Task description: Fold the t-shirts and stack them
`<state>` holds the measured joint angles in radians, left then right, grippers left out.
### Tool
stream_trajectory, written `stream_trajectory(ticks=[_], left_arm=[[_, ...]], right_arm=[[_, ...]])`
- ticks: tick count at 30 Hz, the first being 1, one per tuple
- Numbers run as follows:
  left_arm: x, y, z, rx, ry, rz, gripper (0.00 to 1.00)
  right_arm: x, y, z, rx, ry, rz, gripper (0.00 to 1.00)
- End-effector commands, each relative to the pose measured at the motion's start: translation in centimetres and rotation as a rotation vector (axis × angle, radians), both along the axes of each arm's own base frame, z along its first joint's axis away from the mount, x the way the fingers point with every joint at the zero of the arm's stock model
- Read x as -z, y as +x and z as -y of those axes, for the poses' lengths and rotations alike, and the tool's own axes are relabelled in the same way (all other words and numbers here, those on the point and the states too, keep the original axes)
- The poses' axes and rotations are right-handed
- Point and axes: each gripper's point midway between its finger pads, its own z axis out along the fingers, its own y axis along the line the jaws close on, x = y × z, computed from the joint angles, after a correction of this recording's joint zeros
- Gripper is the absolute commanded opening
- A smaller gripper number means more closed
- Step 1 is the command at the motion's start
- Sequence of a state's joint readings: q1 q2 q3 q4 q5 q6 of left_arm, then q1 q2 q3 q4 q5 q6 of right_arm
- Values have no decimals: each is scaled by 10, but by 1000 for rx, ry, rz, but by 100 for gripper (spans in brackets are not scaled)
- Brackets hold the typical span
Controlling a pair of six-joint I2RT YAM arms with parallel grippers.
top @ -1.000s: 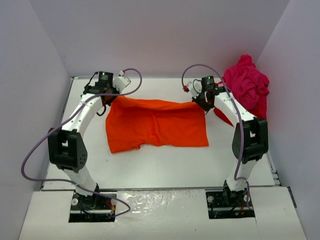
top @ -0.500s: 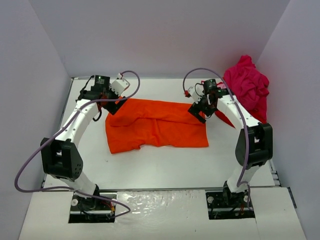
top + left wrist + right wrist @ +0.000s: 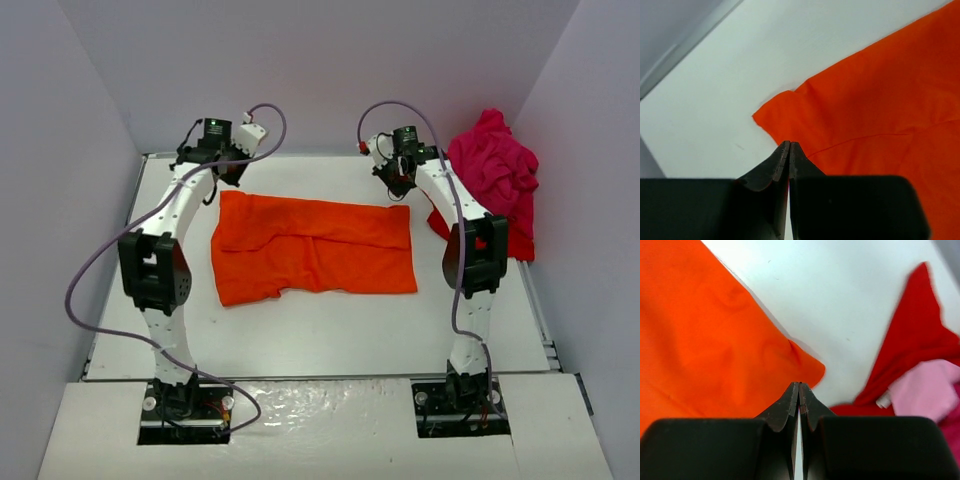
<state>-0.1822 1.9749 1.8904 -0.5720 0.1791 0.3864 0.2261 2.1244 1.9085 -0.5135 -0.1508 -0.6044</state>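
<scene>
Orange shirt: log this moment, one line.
orange shirt flat, unheld | left gripper shut, empty | right gripper shut, empty

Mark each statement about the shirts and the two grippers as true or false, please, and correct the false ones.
1. The orange shirt lies spread out on the table. True.
2. The left gripper holds a corner of the orange shirt. False: its jaws are shut on nothing, and the corner lies free on the table.
3. The right gripper is wide open. False: it is shut and empty.
4. A crumpled pile of pink and red shirts lies at the right side of the table. True.
</scene>
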Motion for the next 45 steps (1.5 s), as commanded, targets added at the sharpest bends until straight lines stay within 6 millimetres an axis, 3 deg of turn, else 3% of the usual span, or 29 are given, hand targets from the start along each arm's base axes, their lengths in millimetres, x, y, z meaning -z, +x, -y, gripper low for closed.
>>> stream_trajectory(ticks=[1, 8, 14, 17, 21, 26, 31, 36, 38, 39, 40, 42, 44, 45], left_arm=[[5, 15, 20, 40, -72, -21, 0], [54, 19, 33, 108, -34, -143, 0], [100, 31, 5, 32, 43, -254, 0], [123, 37, -12, -17, 104, -293, 0], [130, 49, -29, -88, 123, -296, 0], [134, 60, -44, -151, 148, -278, 0], [106, 79, -41, -199, 106, -167, 0], [72, 94, -51, -260, 141, -64, 0], [57, 96, -54, -282, 129, -24, 1], [42, 96, -56, -290, 120, 8, 6], [21, 95, -57, -296, 110, 47, 13], [-8, 95, -60, -321, 96, 115, 39], [-42, 90, -63, -340, 81, 179, 66], [-55, 86, -62, -340, 73, 199, 69]], right_arm=[[17, 8, -18, 15, 47, -38, 0], [63, 8, -13, 55, 12, -119, 0], [83, 10, 11, 112, -87, -132, 0], [84, 19, 33, 187, -187, -98, 0], [97, 32, 52, 255, -294, -69, 0], [97, 54, 61, 309, -350, 11, 0], [77, 79, 55, 335, -329, 112, 0], [50, 97, 46, 344, -333, 204, 3], [34, 103, 42, 359, -310, 247, 17], [25, 106, 40, 366, -298, 269, 46], [15, 108, 38, 373, -284, 291, 90], [-7, 110, 35, 384, -273, 340, 98], [-34, 111, 35, 402, -265, 398, 97], [-45, 110, 34, 395, -276, 415, 97]])
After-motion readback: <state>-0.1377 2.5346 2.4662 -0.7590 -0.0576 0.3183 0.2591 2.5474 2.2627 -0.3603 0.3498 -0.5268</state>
